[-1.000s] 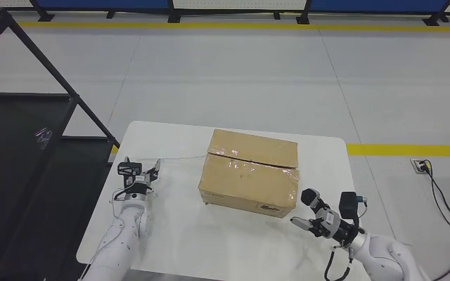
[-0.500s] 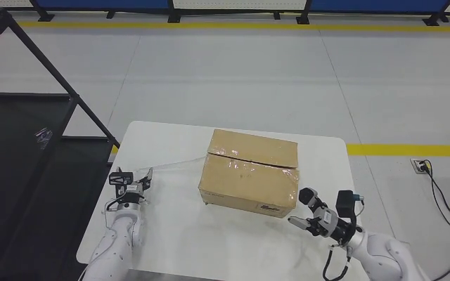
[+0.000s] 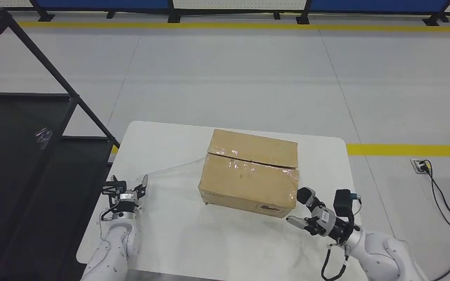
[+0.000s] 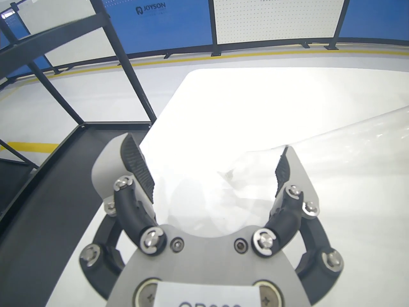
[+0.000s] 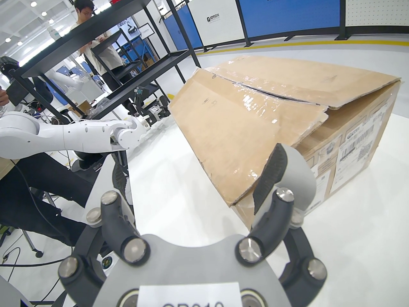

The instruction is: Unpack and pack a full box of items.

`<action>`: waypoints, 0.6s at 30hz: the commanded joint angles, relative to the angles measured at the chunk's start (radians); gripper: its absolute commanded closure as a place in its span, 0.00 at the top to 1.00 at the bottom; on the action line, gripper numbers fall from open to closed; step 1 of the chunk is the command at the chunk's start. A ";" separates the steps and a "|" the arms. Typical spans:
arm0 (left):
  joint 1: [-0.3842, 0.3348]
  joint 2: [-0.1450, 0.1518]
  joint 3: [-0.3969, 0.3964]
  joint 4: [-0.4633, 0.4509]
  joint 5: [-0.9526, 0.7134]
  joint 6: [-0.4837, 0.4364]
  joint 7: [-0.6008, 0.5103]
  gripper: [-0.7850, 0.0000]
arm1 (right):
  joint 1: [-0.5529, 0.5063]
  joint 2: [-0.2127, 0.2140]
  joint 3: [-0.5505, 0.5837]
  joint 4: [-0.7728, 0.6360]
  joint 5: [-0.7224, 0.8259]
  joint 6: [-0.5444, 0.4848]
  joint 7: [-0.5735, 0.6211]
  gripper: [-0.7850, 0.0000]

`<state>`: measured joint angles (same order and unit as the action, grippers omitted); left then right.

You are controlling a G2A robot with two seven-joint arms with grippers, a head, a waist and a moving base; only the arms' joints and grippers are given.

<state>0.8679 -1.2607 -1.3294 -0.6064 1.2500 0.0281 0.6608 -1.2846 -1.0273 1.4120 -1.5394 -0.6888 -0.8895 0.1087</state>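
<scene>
White round-cornered table (image 3: 176, 239): underneath the box and both grippers. Black metal shelf rack (image 3: 35, 183): off the table's left edge, close beside the left arm, with a dark shelf running along that side.

Brown cardboard box (image 3: 249, 172): mid-table, toward the far edge, between the two arms. Top flaps down but split along the centre seam, with glossy clear tape wrinkled over it. Near flap lifted a little at its right-hand corner, as seen from the right wrist. White printed labels (image 5: 358, 142) on the right end face.

Thin clear strip of tape or film (image 3: 172, 166): stretched from the middle of the box's left side over bare tabletop to the left gripper, ending at the tip of one finger. Hard to tell whether stuck there.

Left gripper (image 3: 126, 184): near the table's left edge, well apart from the box, jaws spread wide, clamping nothing. Right gripper (image 3: 299, 208): just beside the box's front right corner, jaws likewise spread, nothing between them. One black ribbed fingertip (image 5: 271, 167) overlapping the flap's corner in its own wrist view, contact unclear.

Hidden: box contents, under the flaps, and the far face. Strip nearly lost against the white table, edges hard to trace.

Long axis of the box: across the table from left to right, skewed slightly with the right end nearer the robot. Seam along the same axis, flaps facing up.
</scene>
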 commanded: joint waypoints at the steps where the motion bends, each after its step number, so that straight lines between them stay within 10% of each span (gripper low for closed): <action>1: 0.020 0.006 -0.002 -0.030 0.025 -0.018 0.003 1.00 | 0.002 0.000 -0.002 0.001 0.001 -0.001 0.001 1.00; 18: 0.116 0.039 -0.070 -0.171 0.067 -0.029 -0.108 1.00 | -0.007 0.001 0.003 0.000 -0.005 -0.006 -0.001 1.00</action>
<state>0.9805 -1.2230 -1.3940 -0.7743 1.3198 -0.0052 0.5592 -1.2907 -1.0264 1.4153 -1.5391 -0.6938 -0.8952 0.1080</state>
